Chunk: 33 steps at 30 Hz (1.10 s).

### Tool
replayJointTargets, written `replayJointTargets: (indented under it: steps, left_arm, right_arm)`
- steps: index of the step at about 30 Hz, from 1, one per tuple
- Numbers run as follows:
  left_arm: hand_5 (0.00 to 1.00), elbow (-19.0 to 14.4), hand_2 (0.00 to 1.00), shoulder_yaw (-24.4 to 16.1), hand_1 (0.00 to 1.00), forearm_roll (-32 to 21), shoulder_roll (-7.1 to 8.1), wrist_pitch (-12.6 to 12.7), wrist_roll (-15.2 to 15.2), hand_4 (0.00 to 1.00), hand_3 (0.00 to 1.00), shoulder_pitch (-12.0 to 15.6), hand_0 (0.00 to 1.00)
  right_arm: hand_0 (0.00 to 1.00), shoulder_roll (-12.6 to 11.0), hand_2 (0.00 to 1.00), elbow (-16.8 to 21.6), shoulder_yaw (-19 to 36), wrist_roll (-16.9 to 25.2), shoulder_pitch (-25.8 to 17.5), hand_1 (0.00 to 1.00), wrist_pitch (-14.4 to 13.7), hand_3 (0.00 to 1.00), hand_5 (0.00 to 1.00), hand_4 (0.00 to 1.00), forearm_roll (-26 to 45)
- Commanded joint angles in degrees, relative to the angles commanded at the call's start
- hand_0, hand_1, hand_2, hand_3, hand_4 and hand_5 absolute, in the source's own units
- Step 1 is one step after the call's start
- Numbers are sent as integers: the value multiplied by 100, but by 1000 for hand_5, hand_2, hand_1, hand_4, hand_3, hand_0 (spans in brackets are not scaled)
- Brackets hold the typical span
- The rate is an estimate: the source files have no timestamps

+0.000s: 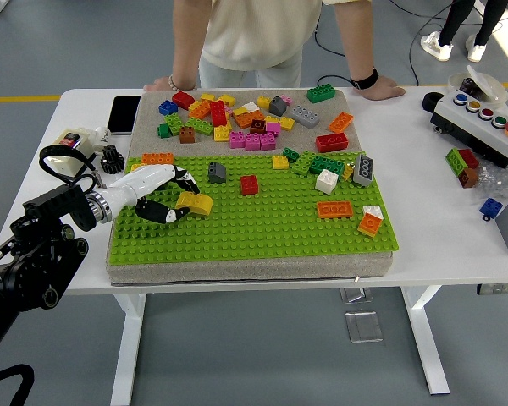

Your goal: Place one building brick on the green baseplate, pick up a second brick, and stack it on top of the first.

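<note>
gripping the yellow brick [194, 202], left hand [157, 193] holds it slightly tilted.

The left arm [42, 245] comes in from the lower left, black and bent, its forearm running up and right to a silver wrist [102, 203] at the baseplate's [254, 228] left edge. The left hand [157, 196] lies low over the baseplate's left part, palm down, with white fingers [165, 178] stretched right and dark fingertips curled under, closed on a yellow brick [195, 203].
</note>
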Motion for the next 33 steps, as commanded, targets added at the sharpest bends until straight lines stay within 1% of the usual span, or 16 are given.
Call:
replayJointTargets:
  steps: [1,2,3,5,8,12,17,25,33]
  left_arm:
    - [2,-107,608,-34,700,0,-8,-28,25,594,574,69,725]
    - [2,-143,608,-45,700,0,-11,-36,33,594,574,91,725]
    - [2,-253,607,-54,694,0,-6,-64,61,566,569,164,715]
    - [2,-473,607,-72,694,0,-8,-108,105,566,569,287,715]
    - [2,-677,607,-122,694,0,-40,-142,182,566,569,393,715]
    - [2,-856,605,-218,686,0,-78,-198,270,560,567,514,703]
    - [2,-1007,604,-298,684,0,-128,-243,366,557,564,643,699]
    - [2,-1205,605,-325,684,0,-187,-294,426,558,564,840,700]
    - [2,-1250,605,-320,688,0,-218,-315,425,562,565,889,700]
  right_arm:
    - [728,1,684,0,3,4,-5,638,5,620,480,916,-2]
    - [728,1,684,0,3,5,-6,638,6,620,480,916,-3]
    - [728,1,685,0,8,9,-10,638,11,621,480,916,-6]
    - [728,-2,685,0,24,14,-16,638,18,621,480,916,-14]
    - [728,-7,685,0,35,18,-14,638,25,621,480,916,-19]
    - [727,-17,685,0,53,27,0,638,14,622,480,916,-17]
    - [728,-29,685,0,73,17,-15,638,26,622,480,916,-22]
    - [727,-41,685,0,92,22,-13,637,31,621,480,916,-23]
    - [727,-40,685,0,96,28,-7,638,37,621,480,915,-15]
